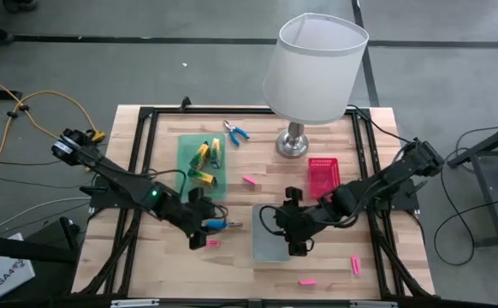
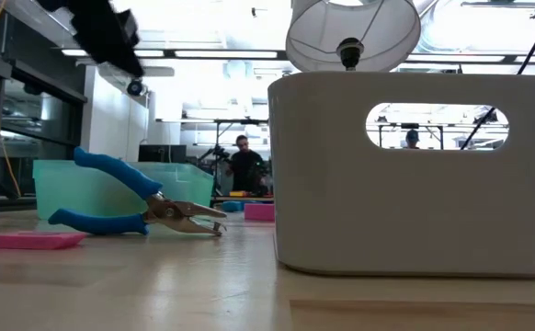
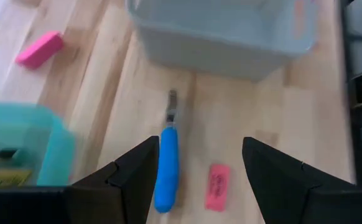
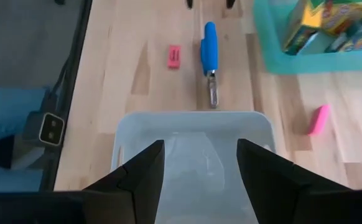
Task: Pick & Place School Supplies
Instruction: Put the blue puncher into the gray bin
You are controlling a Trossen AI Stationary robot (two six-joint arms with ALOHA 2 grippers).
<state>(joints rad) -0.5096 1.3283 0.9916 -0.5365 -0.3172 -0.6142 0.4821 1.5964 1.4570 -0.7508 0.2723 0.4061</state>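
A blue-handled tool (image 3: 167, 165) lies on the wood with its metal tip toward the grey tray (image 3: 224, 31). The low view shows this tool (image 2: 130, 198) with two blue handles and metal jaws. My left gripper (image 3: 199, 180) hangs open above its handle end, touching nothing; the high view shows that gripper (image 1: 203, 234) left of the grey tray. A small pink bar (image 3: 217, 186) lies beside the handle. My right gripper (image 4: 199, 168) stands open over the grey tray (image 4: 193, 149), with nothing in it. Yellow-and-green boxes (image 1: 203, 162) sit in the green tray (image 1: 185, 145).
Blue-handled pliers (image 1: 236, 131) lie near the far edge, beside the lamp's base (image 1: 292, 144). The pink tray (image 1: 323, 178) is right of centre. Pink bars lie at the middle (image 1: 249, 180) and toward the near right (image 1: 355, 265) (image 1: 307, 281). People show in the room beyond.
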